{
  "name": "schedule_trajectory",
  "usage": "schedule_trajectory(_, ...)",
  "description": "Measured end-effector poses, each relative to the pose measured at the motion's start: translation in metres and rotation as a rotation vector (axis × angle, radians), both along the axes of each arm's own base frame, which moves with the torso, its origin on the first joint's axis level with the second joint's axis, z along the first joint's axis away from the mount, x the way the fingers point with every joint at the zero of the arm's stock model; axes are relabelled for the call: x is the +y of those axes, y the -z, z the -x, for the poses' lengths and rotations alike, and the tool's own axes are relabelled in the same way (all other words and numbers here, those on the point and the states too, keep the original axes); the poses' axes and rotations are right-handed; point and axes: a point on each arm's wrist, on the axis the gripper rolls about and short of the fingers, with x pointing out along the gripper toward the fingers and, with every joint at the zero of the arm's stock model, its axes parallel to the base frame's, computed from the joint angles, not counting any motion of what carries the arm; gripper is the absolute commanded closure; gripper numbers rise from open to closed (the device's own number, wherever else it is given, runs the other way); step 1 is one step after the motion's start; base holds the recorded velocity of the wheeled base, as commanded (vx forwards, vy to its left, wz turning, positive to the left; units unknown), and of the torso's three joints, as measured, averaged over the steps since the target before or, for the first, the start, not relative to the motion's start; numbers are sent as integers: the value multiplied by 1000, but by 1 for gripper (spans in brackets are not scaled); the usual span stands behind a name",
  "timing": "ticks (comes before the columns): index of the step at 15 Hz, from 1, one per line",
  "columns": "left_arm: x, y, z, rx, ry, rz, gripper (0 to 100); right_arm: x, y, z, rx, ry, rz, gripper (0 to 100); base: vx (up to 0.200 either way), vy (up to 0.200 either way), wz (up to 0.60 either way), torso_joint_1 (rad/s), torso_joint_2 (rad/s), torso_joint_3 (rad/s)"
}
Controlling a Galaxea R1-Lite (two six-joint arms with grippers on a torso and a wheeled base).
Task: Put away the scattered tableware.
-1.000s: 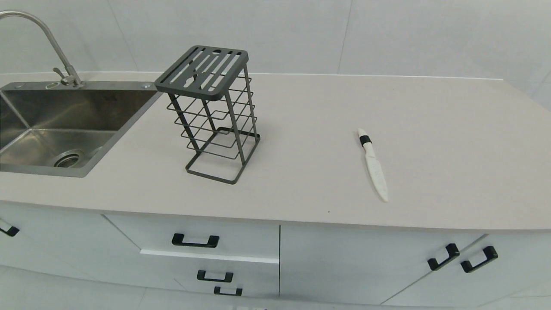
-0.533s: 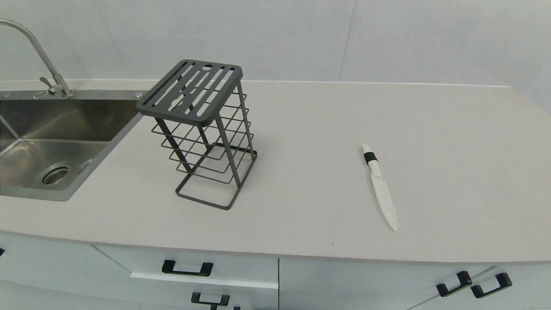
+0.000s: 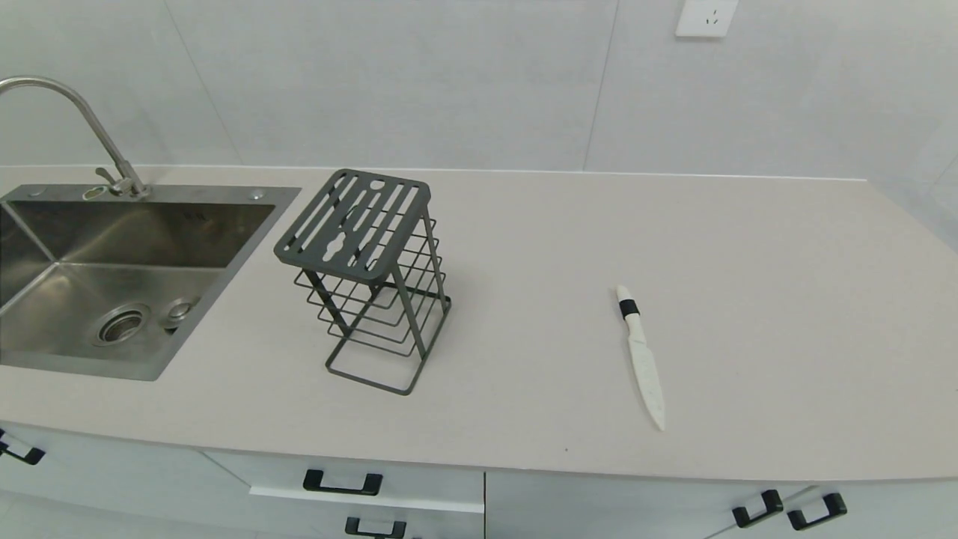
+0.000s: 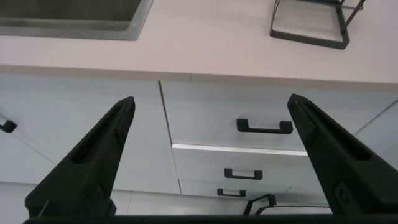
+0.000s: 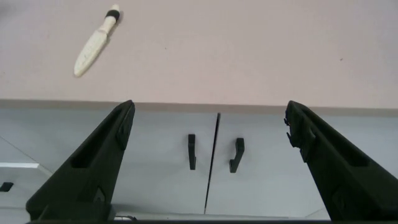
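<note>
A white knife (image 3: 641, 355) with a black band on its handle lies flat on the beige countertop (image 3: 673, 239), right of centre, blade tip toward the front edge. It also appears as the knife (image 5: 96, 49) in the right wrist view. A dark wire knife rack (image 3: 367, 277) with a slotted top stands upright left of centre, beside the sink; its base (image 4: 309, 28) shows in the left wrist view. My left gripper (image 4: 211, 106) hangs open in front of the drawers, above counter height. My right gripper (image 5: 208, 109) is open too, facing the cabinet doors below the knife.
A steel sink (image 3: 112, 262) with a curved tap (image 3: 90, 127) takes up the counter's left end. Drawers with black handles (image 4: 264, 127) and cabinet doors with handles (image 5: 214, 152) run under the counter. A wall socket (image 3: 706, 16) sits on the tiled wall.
The head camera has shifted, tilting up and drawing back, so the whole scene sits lower and the wall socket has come into view. Knife and rack keep their places on the counter.
</note>
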Motion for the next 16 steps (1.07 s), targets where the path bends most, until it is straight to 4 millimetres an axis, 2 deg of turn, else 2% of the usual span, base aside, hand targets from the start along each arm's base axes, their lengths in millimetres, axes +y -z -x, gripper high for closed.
schedule_trajectory(5, 0, 0, 0, 0, 0, 0, 0, 0, 0, 0, 0, 0, 0, 0, 0, 0, 0, 294, -564, -277)
schedule_trajectory(16, 0, 0, 0, 0, 0, 0, 0, 0, 0, 0, 0, 0, 1, 0, 0, 0, 0, 18, -23, -6)
